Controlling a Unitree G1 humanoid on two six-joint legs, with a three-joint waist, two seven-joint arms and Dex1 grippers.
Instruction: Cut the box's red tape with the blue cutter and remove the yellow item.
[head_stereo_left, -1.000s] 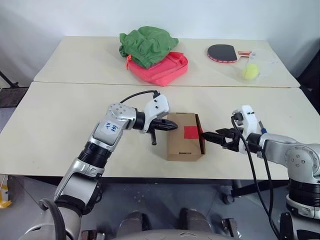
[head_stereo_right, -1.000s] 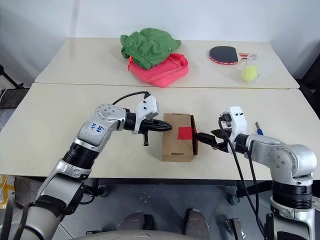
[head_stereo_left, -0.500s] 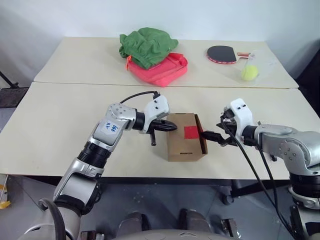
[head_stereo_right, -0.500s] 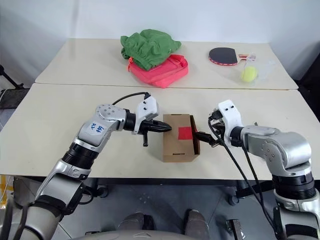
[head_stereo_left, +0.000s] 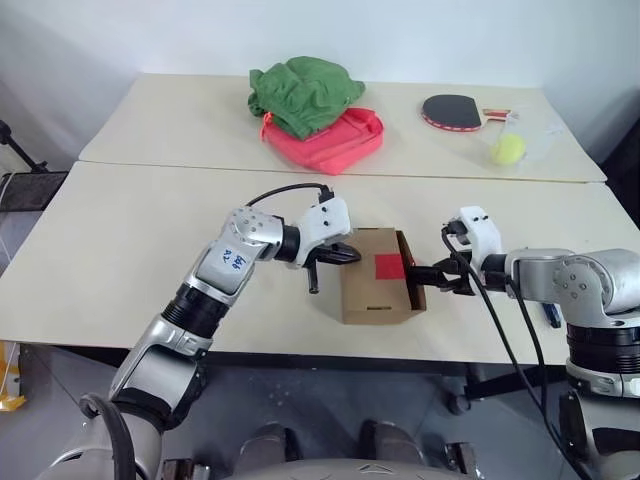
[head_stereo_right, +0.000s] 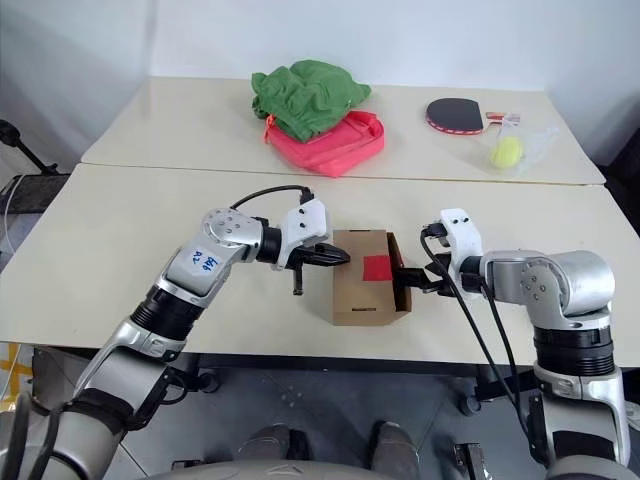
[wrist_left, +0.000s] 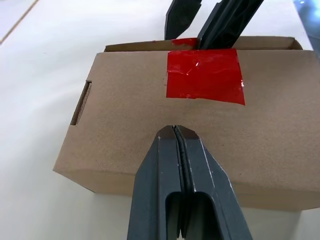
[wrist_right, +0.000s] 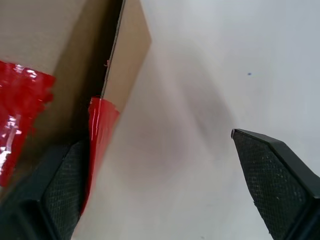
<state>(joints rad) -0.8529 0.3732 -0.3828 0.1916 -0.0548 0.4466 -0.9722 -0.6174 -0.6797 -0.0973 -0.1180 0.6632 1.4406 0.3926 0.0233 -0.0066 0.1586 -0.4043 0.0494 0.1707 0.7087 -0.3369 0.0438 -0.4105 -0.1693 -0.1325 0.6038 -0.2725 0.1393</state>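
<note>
- Left eye view: we see the box (head_stereo_left: 378, 288) near the front edge of the table (head_stereo_left: 120, 220), its side flap standing ajar on the right. Our left gripper (head_stereo_left: 350, 255), fingers pressed together and empty, leans on the box's left edge; our right gripper (head_stereo_left: 418, 277) stands wide at the flap. We judge the tape is already cut, so the job now is to hook that flap and swing it fully open while the left gripper braces the box against sliding. A blue sliver (head_stereo_left: 553, 318) lies on the table past the right forearm, probably the cutter. We cannot see the yellow item, presumably inside the box.
- Right eye view: the same layout; a green cloth (head_stereo_right: 310, 95) sits on a pinkish-red bag (head_stereo_right: 335, 145) on the far table, well apart from a paddle (head_stereo_right: 455, 112) and a bagged tennis ball (head_stereo_right: 506, 151).
- Left wrist view: matte brown cardboard with crisp folded edges; the red tape (wrist_left: 205, 75) is glossy and slightly wrinkled.
- Right wrist view: one textured black finger (wrist_right: 45, 195) lies at the taped flap edge, where the shiny tape looks torn; the other hangs over bare tabletop.
</note>
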